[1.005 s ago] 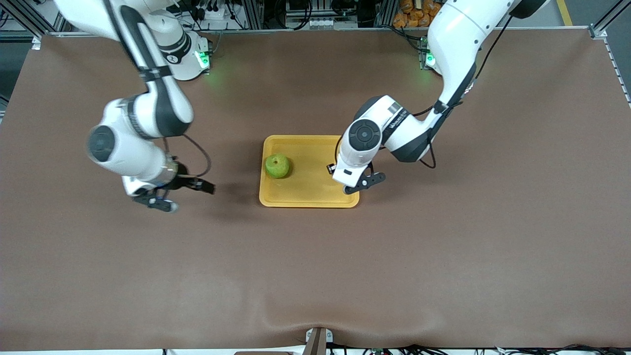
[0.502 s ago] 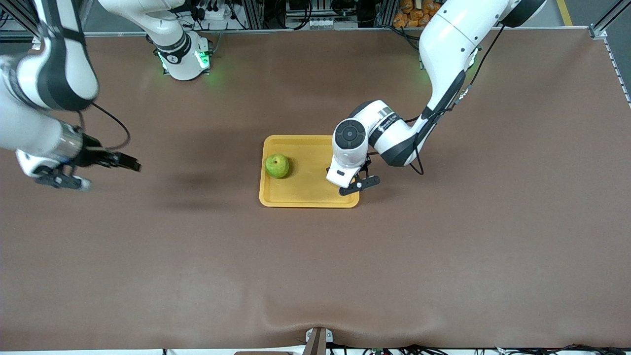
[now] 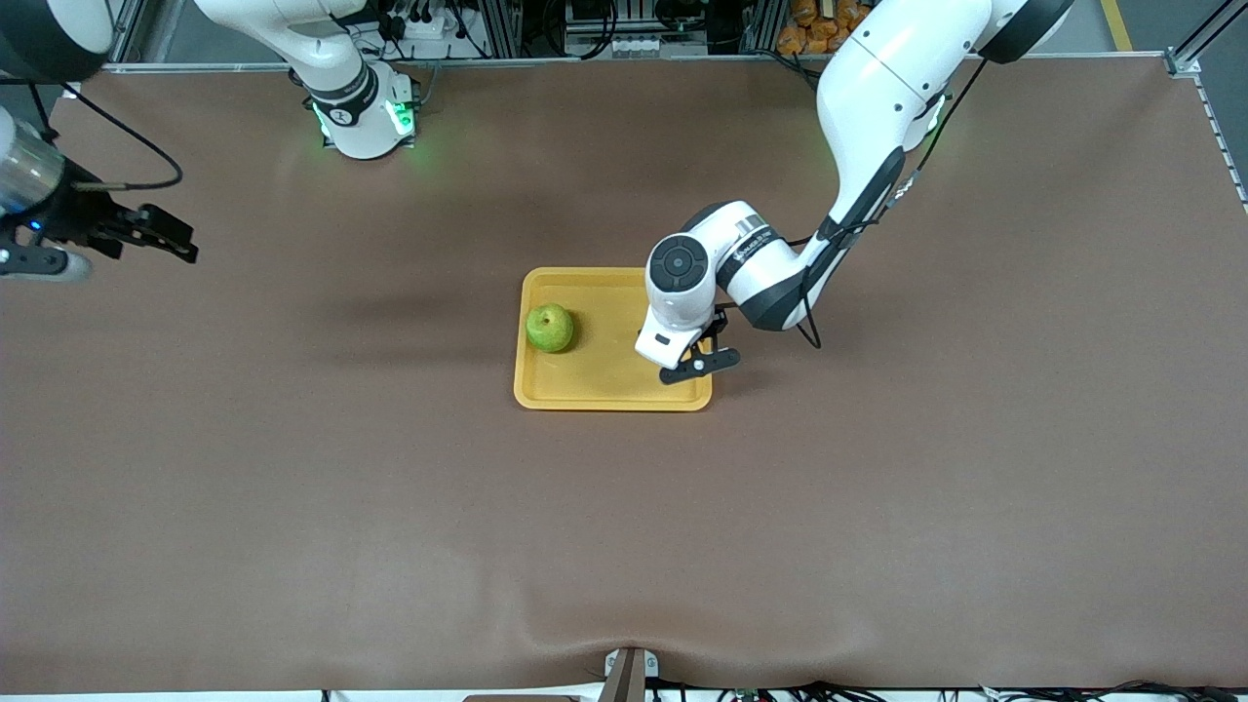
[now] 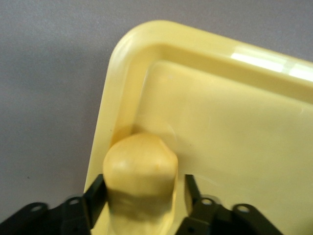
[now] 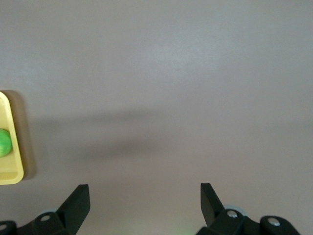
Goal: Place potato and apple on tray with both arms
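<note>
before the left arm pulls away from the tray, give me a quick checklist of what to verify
1. Apple lying in the tray: ok.
2. Potato down in the tray's corner: ok.
3. Left gripper fingers off the potato: not ok, a gap shows at one finger only, the other sits against it.
4. Right gripper empty with fingers apart: ok.
5. Right arm waits over the table at its own end, off the tray: ok.

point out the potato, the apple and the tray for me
potato (image 4: 141, 169), left wrist view, on its rounded upper end between the fingers
apple (image 3: 550, 328), front view, on its green middle
tray (image 3: 595, 393), front view, on the bare floor near its rim
</note>
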